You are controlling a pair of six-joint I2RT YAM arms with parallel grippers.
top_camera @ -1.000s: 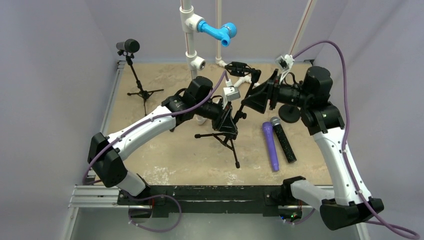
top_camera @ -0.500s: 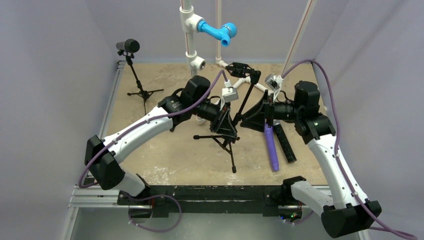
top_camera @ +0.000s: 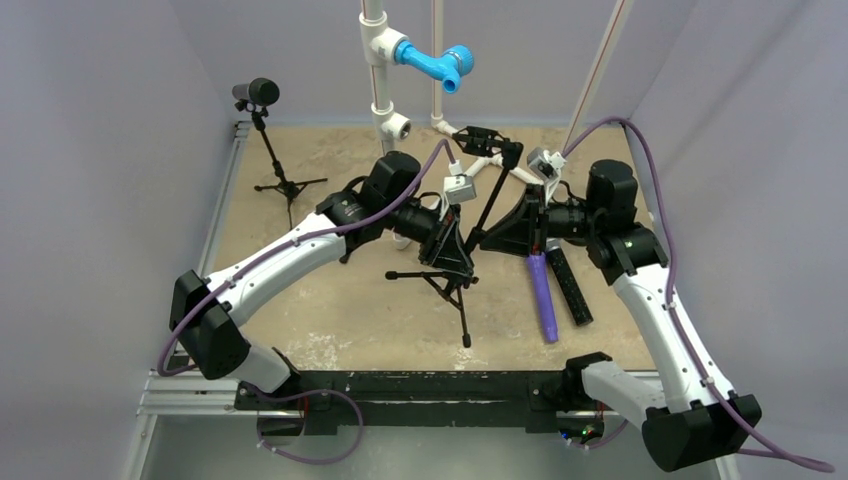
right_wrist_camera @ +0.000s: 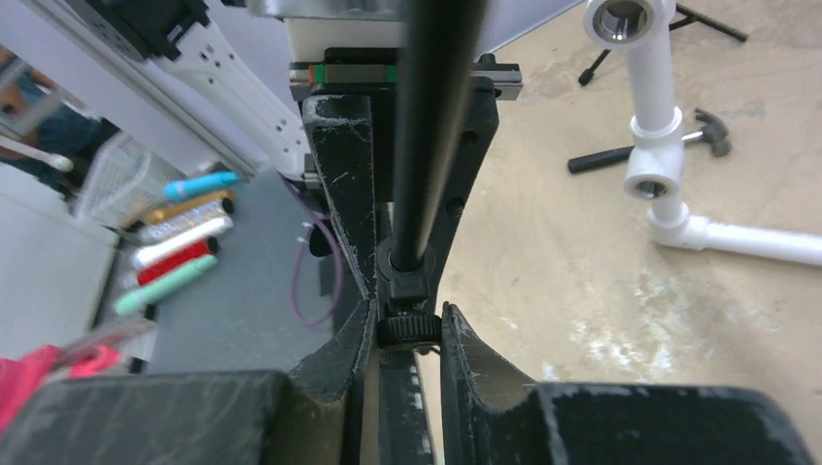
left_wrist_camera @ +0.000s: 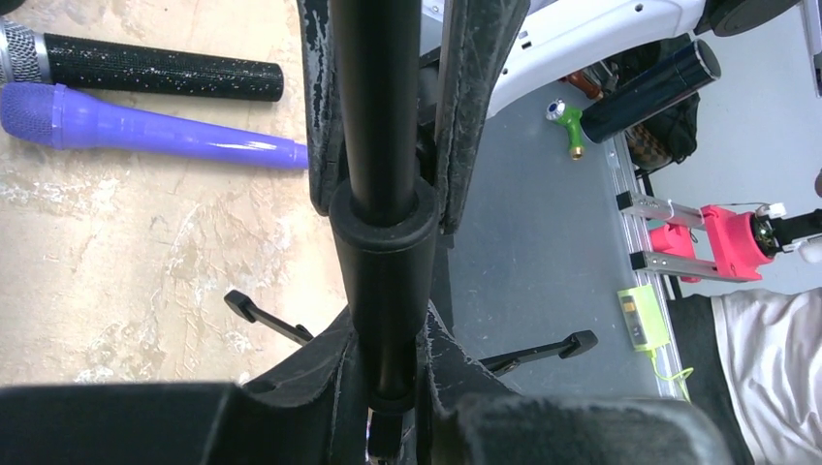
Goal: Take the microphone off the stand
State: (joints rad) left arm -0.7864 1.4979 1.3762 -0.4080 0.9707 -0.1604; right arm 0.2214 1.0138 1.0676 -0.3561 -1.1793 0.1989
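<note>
A black tripod stand [top_camera: 494, 196] tilts at the table's middle, and its top clip [top_camera: 478, 133] looks empty. My left gripper [top_camera: 452, 260] is shut on the stand's lower pole [left_wrist_camera: 380, 242], just above the legs. My right gripper [top_camera: 484, 240] faces it and is shut on the small knurled knob [right_wrist_camera: 408, 330] at the pole's joint. A purple microphone [top_camera: 542, 295] and a black microphone [top_camera: 570, 288] lie side by side on the table right of the stand. Another black microphone [top_camera: 258, 93] sits on a small stand at the back left.
A white pipe frame with a blue fitting [top_camera: 432, 62] rises at the back centre, and its lower pipes [right_wrist_camera: 651, 116] run along the table. A small hammer [right_wrist_camera: 708, 131] lies beside them. Purple cables hang from both arms.
My right gripper moved down a little beside the stand and shut on its knob. The stand shifted slightly. The left gripper kept its hold.
</note>
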